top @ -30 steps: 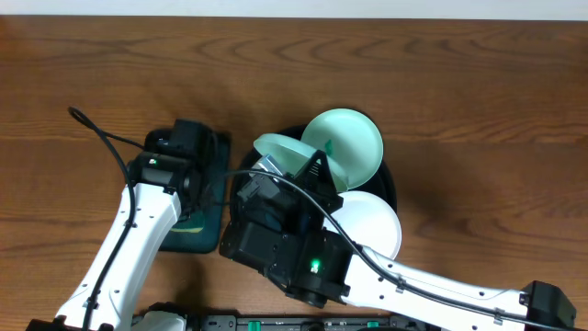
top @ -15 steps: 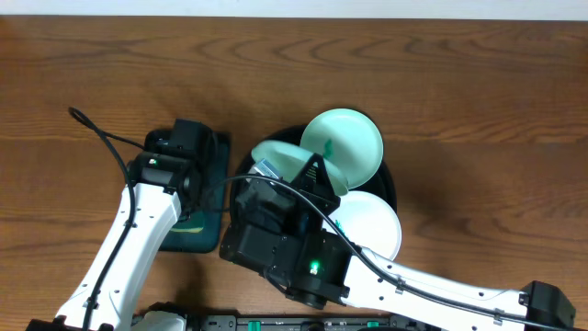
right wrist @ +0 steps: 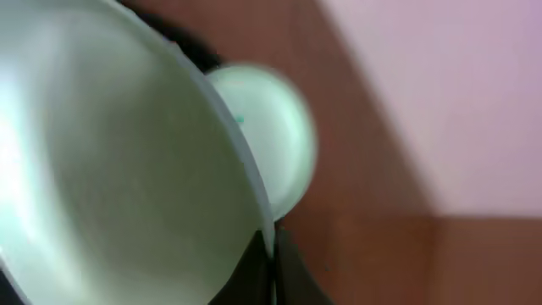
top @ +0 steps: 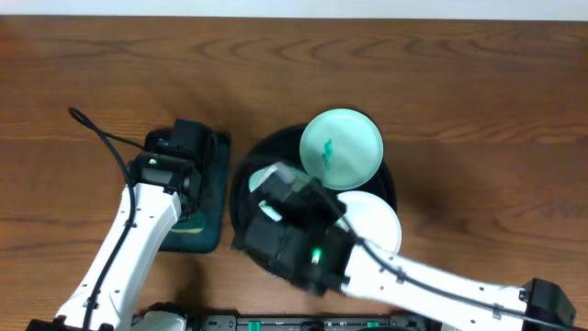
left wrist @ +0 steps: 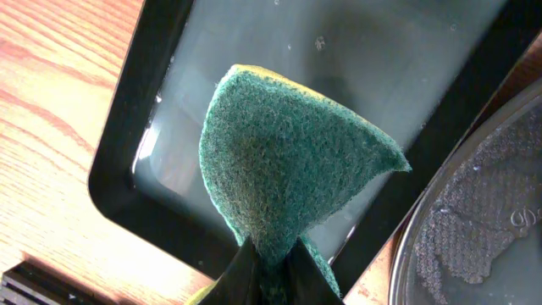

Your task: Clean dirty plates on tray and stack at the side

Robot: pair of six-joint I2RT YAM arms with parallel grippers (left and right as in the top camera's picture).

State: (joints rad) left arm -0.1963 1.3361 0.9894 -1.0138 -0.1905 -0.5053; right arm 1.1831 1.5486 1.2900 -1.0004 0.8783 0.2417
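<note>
My right gripper [right wrist: 271,254] is shut on the rim of a pale mint-green plate [right wrist: 118,152] and holds it tilted above the round black tray [top: 246,175]. In the overhead view the right wrist [top: 285,193] hides most of that plate [top: 265,177]. A second mint plate [top: 342,147] with a dark-green smear lies at the tray's back; it also shows in the right wrist view [right wrist: 275,144]. A white plate [top: 375,222] lies at the tray's front right. My left gripper [left wrist: 271,267] is shut on a green sponge [left wrist: 288,161].
A small rectangular black tray [left wrist: 339,51] holding water lies under the left gripper, just left of the round tray's rim [left wrist: 474,212]. It also shows in the overhead view [top: 213,198]. Brown wood tabletop [top: 478,110] surrounds both trays.
My right arm has moved down with the mint plate, which now sits mostly hidden under the wrist at the tray's left. The left arm has not moved.
</note>
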